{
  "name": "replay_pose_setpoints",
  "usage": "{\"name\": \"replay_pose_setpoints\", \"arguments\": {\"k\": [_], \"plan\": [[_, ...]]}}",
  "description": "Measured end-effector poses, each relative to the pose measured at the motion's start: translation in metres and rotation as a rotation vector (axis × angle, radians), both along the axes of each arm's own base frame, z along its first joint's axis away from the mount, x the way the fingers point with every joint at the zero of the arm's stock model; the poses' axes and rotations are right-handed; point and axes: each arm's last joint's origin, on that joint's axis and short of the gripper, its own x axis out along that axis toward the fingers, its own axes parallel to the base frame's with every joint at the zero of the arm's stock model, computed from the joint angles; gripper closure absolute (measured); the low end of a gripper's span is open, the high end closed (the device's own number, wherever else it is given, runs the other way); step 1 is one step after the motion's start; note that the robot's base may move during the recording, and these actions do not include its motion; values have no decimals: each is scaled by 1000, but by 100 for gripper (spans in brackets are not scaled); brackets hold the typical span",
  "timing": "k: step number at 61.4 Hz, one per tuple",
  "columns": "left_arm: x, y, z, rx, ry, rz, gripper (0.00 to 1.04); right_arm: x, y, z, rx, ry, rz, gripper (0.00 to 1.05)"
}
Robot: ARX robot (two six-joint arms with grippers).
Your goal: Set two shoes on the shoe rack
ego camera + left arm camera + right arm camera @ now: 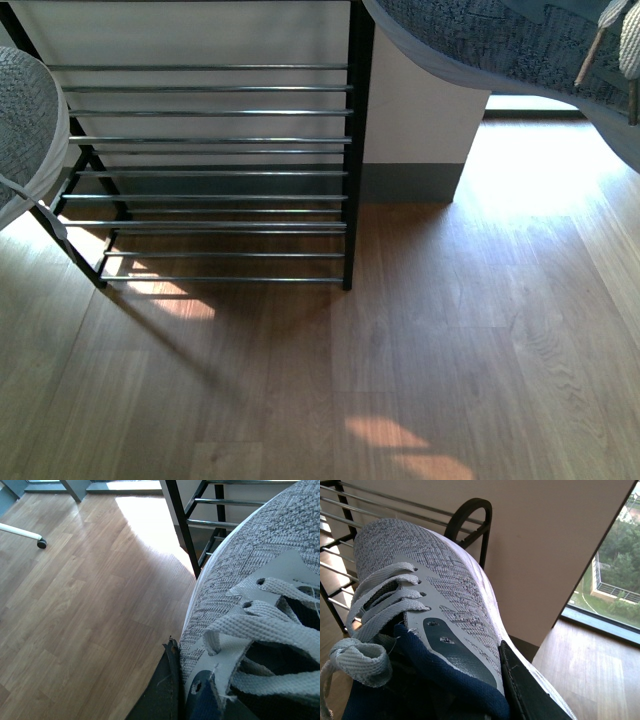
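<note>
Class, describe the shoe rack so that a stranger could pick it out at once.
Look across the wood floor to the pale wall. The rack stands before it, left of centre in the front view. Unlike the grey left shoe and right shoe held beside it, it is a black slanted frame carrying rows of shiny chrome rods.

Grey knit sneaker (445,595) with navy lining, close before the black shoe rack (470,515) and pale wall (550,555)

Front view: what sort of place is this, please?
Probably a room in a home or flat: wooden plank floor, a shoe rack against a white wall, and a large window onto trees.
</note>
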Motion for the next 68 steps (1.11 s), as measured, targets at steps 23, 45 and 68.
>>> {"name": "replay_pose_setpoints", "arguments": {"k": [23,45,68], "plan": [[0,3,0,9,-2,23,103,0,2,0,2,1,25,103],[0,1,0,2,1,7,103,0,1,-1,0,2,7,103],[0,2,0,7,-1,15,103,0,2,1,27,-15,35,103]]}}
